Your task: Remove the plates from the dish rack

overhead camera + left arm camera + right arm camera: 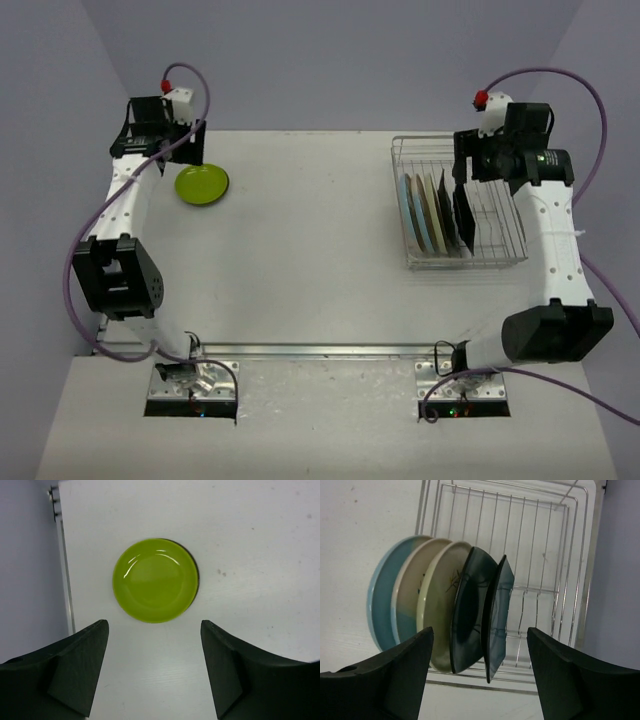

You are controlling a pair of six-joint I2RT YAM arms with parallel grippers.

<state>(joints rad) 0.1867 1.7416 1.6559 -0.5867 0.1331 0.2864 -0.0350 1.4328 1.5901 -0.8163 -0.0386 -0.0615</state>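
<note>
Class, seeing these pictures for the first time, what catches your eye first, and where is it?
The lime-green plate lies flat and alone at far left, just ahead of the open left gripper. At far right, five plates stand on edge in the wire dish rack, with the open right gripper above them.

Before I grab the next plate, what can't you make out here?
Top view: the right gripper and wrist cover part of the dish rack; the dark plates show only edge-on.
Right wrist view: plates overlap, hiding their faces and slots; the fingers hide the rack's near edge.
Left wrist view: only the lime-green plate; rack out of frame.
</note>
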